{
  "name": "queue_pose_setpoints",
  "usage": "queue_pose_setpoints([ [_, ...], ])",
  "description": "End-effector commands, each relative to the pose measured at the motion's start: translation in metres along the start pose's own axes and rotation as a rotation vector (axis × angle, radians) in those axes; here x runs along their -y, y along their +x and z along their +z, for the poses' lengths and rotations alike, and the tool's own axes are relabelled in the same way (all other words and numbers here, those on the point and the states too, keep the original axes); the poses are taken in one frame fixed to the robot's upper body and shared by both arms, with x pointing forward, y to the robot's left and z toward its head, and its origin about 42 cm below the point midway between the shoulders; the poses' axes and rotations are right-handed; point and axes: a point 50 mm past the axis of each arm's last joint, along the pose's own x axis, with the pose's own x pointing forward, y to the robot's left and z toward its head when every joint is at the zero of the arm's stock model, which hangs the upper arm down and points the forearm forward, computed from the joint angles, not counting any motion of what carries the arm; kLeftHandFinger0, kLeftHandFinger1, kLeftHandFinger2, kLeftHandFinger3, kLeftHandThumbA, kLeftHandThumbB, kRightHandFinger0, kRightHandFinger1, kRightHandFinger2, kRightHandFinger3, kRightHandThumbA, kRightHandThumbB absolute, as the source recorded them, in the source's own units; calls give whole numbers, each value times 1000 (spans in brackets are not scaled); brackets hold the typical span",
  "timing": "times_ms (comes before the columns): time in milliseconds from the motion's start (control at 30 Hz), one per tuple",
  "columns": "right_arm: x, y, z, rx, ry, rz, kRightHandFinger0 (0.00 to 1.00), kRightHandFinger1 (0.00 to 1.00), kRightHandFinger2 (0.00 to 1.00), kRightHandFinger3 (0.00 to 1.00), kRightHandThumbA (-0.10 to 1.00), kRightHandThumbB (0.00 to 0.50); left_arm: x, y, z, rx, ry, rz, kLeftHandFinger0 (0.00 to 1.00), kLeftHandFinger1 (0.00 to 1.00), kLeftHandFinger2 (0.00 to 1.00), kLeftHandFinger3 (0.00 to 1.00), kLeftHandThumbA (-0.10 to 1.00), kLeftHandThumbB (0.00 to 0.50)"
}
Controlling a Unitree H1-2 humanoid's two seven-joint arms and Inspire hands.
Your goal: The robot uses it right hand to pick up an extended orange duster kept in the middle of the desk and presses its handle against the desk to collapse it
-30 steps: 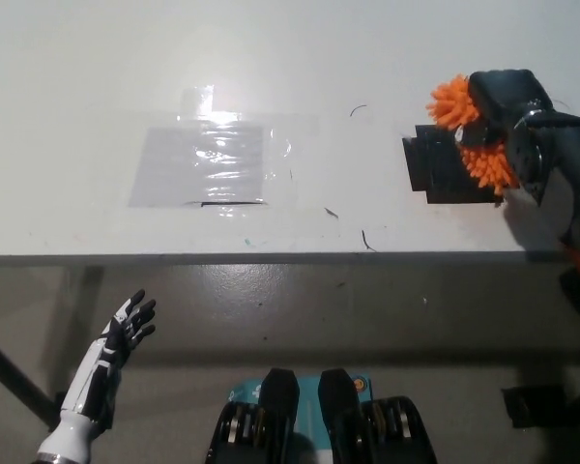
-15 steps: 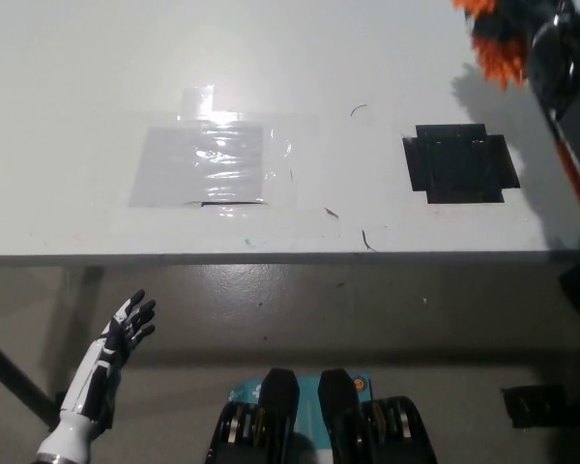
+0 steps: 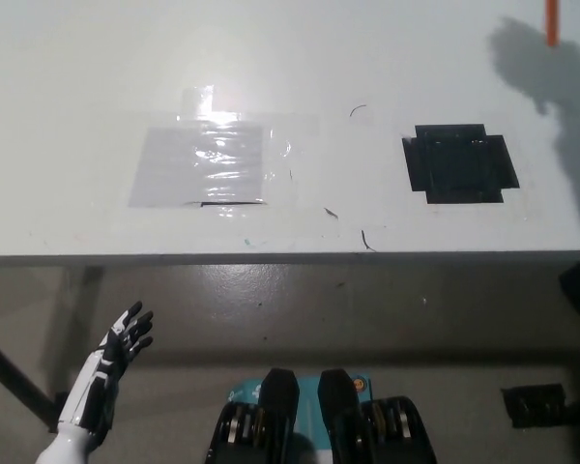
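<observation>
Nearest, below the desk's front edge [image 3: 271, 259], the white left hand [image 3: 124, 338] hung idle with its fingers spread and holding nothing, presumably kept low so the desktop stayed free for the other arm. On the desk lay a clear taped sheet [image 3: 208, 159] and a black tape patch [image 3: 459, 162], with bare surface around both. Farthest, only an orange sliver of the duster's handle [image 3: 552, 21] showed at the top edge above its shadow, suggesting it was lifted; the right hand was out of view.

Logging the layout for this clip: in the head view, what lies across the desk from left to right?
Clear plastic sheet → black tape patch → orange handle tip at the top edge. The left robot hand hangs below the desk, open.
</observation>
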Motion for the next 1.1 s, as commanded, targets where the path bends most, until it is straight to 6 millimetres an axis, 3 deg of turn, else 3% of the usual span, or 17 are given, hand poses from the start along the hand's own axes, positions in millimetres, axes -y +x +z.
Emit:
queue_pose_setpoints([
  [0,37,18,40,106,187,-218,0,357,779,839,-100,140,-11,0,12,72,19,8,1000,1000,1000,1000,1000,286],
  [67,37,18,40,106,189,-219,0,354,779,838,-100,141,-11,0,12,72,19,8,1000,1000,1000,1000,1000,286],
  [167,-9,1,25,-9,412,-299,0,390,808,822,-100,140,-8,-9,8,55,19,6,1000,1000,1000,1000,1000,287],
  [267,-10,0,24,-13,419,-304,0,396,808,821,-100,138,-8,-10,8,55,19,6,1000,1000,1000,1000,1000,288],
  [333,-42,-15,9,-115,520,-311,0,377,774,793,-100,123,-8,-12,7,48,23,9,1000,1000,1000,1000,1000,291],
  [400,-53,-22,4,-143,572,-320,0,279,714,750,-100,127,-8,-11,7,52,21,11,1000,1000,1000,1000,1000,295],
  [500,-53,-22,4,-144,575,-322,0,251,712,749,-100,124,-8,-11,7,52,21,11,1000,1000,1000,1000,1000,296],
  [533,-70,-33,-5,-185,624,-328,0,127,612,723,-100,130,-7,-11,7,51,26,9,1000,1000,1000,1000,1000,298],
  [600,-84,-42,-8,-208,626,-330,0,94,575,684,-100,134,-8,-10,8,51,29,10,1000,1000,1000,1000,1000,296],
  [733,-85,-42,-9,-209,627,-332,0,75,561,674,-100,131,-8,-10,8,51,29,10,1000,1000,1000,1000,1000,295],
  [767,-101,-53,-16,-211,595,-295,123,174,595,712,-100,141,-9,-8,9,56,32,6,1000,1000,1000,1000,1000,282],
  [800,-102,-54,-16,-209,580,-290,2,89,591,735,-100,140,-9,-7,10,59,32,4,1000,1000,1000,1000,1000,279],
  [933,-109,-62,-22,-193,534,-275,0,64,598,772,-100,167,-10,-6,11,62,39,3,1000,1000,1000,1000,1000,281],
  [1067,-111,-66,-25,-167,495,-272,0,75,551,695,-100,187,-12,-6,11,61,40,5,1000,1000,1000,1000,1000,287],
])
